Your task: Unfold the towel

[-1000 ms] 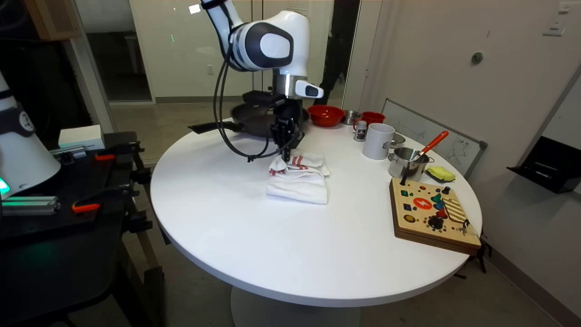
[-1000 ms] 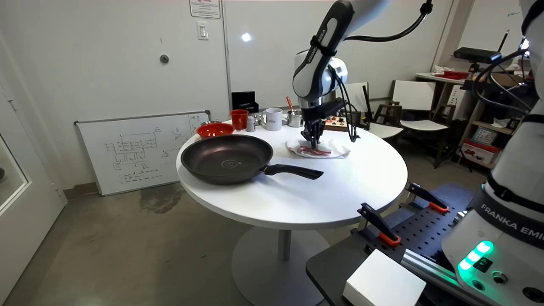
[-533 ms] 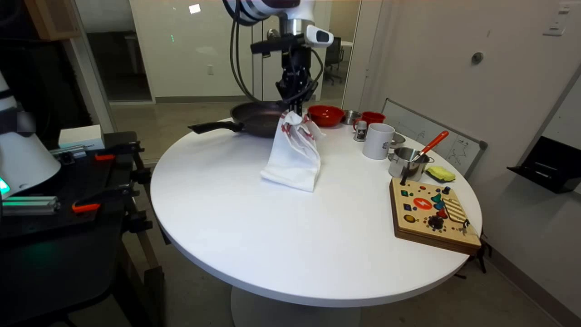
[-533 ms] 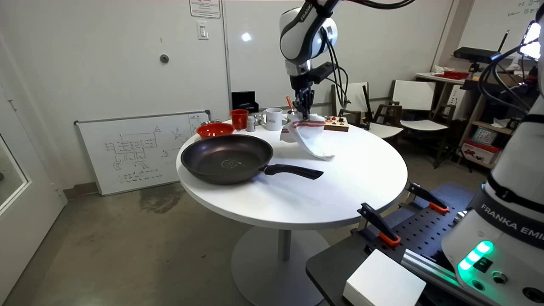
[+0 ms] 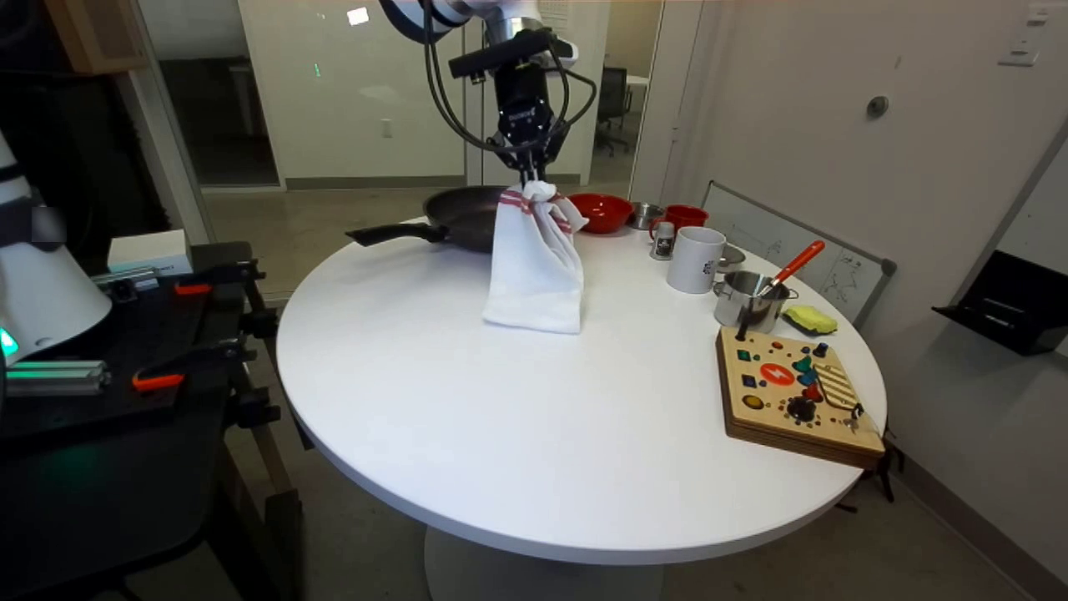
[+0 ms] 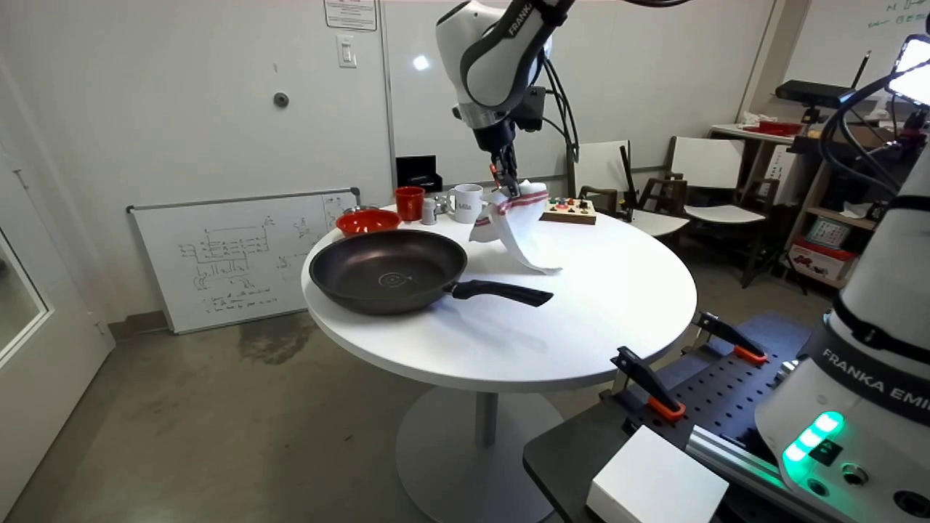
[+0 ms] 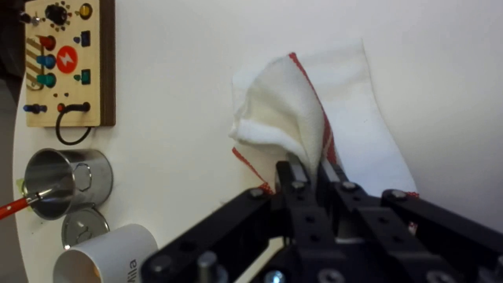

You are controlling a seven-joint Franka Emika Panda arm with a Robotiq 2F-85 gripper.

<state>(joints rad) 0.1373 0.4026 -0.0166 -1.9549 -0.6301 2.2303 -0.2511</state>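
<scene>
Gripper (image 7: 311, 173) pinches towel (image 5: 536, 280); pan (image 6: 385, 272) near it; bowl (image 6: 368, 221), shaker (image 5: 662, 242), mug (image 5: 696, 260), pot (image 5: 744, 307), switch panel (image 5: 772, 399) toward surface (image 5: 534, 467) edge.

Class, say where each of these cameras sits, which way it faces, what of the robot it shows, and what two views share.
An exterior view: across the table from the pan, facing it; shows the claw, part of the arm, base at left edge.
An exterior view: on the pan's side, facing the wall; shows claw, arm, base at right edge.
Wrist view: above the claw, looking down at the pinched towel; of the robot, only the claw shows.
Both exterior views share: pan, towel, base.
</scene>
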